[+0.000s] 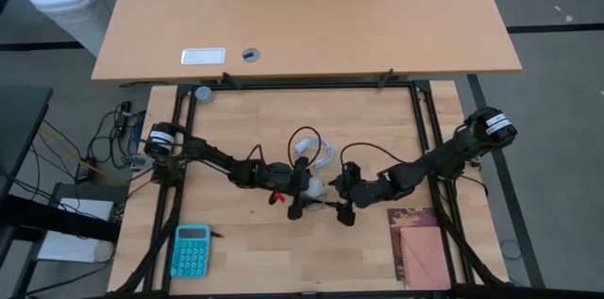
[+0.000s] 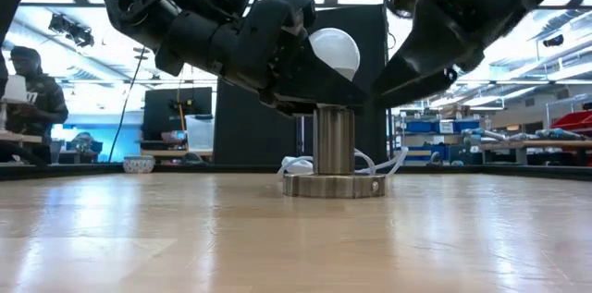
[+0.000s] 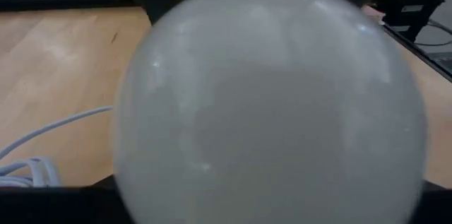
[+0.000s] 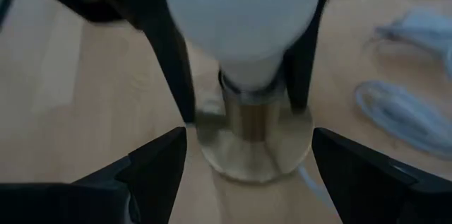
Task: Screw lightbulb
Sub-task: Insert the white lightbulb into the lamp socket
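The lightbulb (image 2: 334,52) stands upright on the metal socket (image 2: 334,154), its narrow base down in the socket's cylinder and its white globe on top, so its long axis runs straight up from the surface (image 2: 185,238). The socket's flat round foot rests on the wood near the middle of the surface, with the coiled white cable (image 1: 321,155) lying just behind it.

The left gripper (image 2: 305,62) is the one at the bulb. In the low view its dark fingers come in from the side and close around the lower part of the globe, and the left wrist view is filled by the white globe, so the jaws appear to be holding the bulb. Any turning move therefore depends on the jaws rotating about that vertical axis without tipping the bulb sideways in the threads.

The right gripper (image 4: 247,171) sits just beside the socket on the opposite side, facing it. Its jaws are spread wide, with the socket foot showing in the gap between the two fingertips and nothing held. In the high view the two grippers meet over the socket, the left one being the closer to the bulb.

How deep the base already sits in the socket cannot be told.
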`<state>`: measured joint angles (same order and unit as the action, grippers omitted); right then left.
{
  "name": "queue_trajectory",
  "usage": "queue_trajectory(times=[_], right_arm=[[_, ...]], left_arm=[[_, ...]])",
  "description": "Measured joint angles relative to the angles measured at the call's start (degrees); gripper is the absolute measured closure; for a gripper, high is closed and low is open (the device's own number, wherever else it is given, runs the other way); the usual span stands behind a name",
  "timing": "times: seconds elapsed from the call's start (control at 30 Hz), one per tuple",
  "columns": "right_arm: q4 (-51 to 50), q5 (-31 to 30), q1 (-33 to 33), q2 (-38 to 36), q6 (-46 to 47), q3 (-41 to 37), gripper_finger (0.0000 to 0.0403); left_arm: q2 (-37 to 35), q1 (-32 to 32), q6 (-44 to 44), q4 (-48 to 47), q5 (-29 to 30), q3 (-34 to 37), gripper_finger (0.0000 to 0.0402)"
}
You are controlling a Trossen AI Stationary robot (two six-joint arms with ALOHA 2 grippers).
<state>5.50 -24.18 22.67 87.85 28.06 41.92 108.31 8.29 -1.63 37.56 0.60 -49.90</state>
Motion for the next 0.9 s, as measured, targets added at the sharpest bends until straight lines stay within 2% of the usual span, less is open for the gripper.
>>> queue_trajectory(times=[0.33,0.43,0.5,0.67,0.9], right_arm=[[18.07,-2.2,0.36,14.26,-2.45,-1.03,0.0096],[21.07,-6.82,0.2,17.35,-3.12,-1.05,0.0096],[23.21,-9.03,0.15,18.66,-3.54,-1.1,0.0096],[32.83,-9.18,-0.2,22.22,-8.55,-1.1,0.0096],[36.98,-9.25,-0.73,25.35,-8.23,-1.21,0.0105]], left_arm=[[-0.1,-0.02,0.09,-1.17,1.17,-0.18,0.0131],[-0.11,-0.02,0.0,-1.51,1.27,-0.23,0.0132],[-0.12,-0.04,-0.03,-1.62,1.27,-0.23,0.0133],[-0.15,-0.03,-0.06,-2.05,1.3,-0.23,0.0133],[-0.15,-0.04,-0.33,-2.12,1.29,-0.23,0.0133]])
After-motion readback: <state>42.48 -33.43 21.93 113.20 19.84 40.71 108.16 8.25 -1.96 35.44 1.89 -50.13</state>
